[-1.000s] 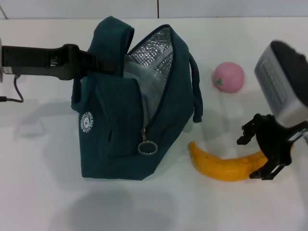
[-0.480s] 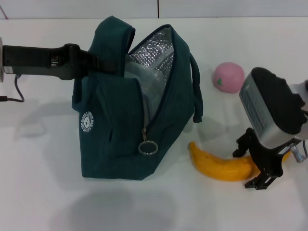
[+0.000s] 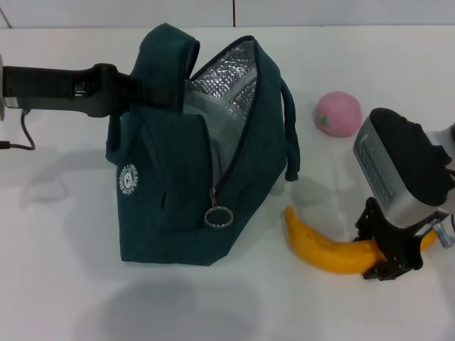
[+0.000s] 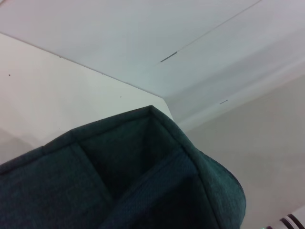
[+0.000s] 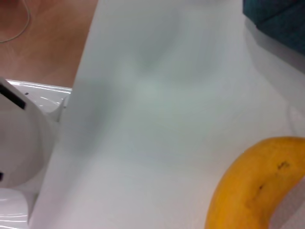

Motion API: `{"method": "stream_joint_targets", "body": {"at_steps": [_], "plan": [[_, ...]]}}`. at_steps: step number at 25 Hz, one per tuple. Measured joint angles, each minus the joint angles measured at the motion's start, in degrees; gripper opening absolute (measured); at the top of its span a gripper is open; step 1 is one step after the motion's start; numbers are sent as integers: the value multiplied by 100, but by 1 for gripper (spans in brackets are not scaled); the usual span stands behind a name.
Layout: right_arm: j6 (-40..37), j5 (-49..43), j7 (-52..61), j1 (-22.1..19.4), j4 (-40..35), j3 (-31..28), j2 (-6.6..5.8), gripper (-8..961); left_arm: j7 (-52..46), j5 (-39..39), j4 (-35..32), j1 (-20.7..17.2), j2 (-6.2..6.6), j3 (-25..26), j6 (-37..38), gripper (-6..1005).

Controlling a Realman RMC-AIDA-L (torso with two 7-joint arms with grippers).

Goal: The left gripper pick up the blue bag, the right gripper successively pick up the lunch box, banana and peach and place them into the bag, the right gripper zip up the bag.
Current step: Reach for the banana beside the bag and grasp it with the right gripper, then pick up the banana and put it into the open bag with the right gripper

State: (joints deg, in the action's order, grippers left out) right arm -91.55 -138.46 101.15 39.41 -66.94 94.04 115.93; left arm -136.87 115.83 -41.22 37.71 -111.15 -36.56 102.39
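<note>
Head view: left gripper [image 3: 146, 94] is clamped on the bag [image 3: 178, 192] handle, holding its mouth open. Right gripper [image 3: 387, 249] straddles the banana [image 3: 330, 250] just right of the bag; I cannot tell whether it has clamped. Banana step; next, grip, lift, carry over.

It looks like a robot test room, not a home. There is a big plain white table [image 3: 64, 284], a bare white wall [image 4: 119, 38], and a brown floor [image 5: 43, 38].
</note>
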Motion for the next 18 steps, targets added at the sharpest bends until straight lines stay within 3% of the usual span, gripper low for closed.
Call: {"method": "stream_joint_targets", "body": {"at_steps": [4,11,14,18], "plan": [[-355,145,-31,-17,-111,-5,-7,490,-7,1,0,0,3,7,0,28],[-1592,1250,-74,11,-437,-322,-20,420,-56,1,0,0,15,9,-4,27],[-1979,1849,-187,16,-378,-850,-29,412,-62,1,0,-1,0,6,-8,27],[-2562,2730,-345,48,-73,-1976,-50,414,-66,1,0,22,-16,-8,-9,27]]}}
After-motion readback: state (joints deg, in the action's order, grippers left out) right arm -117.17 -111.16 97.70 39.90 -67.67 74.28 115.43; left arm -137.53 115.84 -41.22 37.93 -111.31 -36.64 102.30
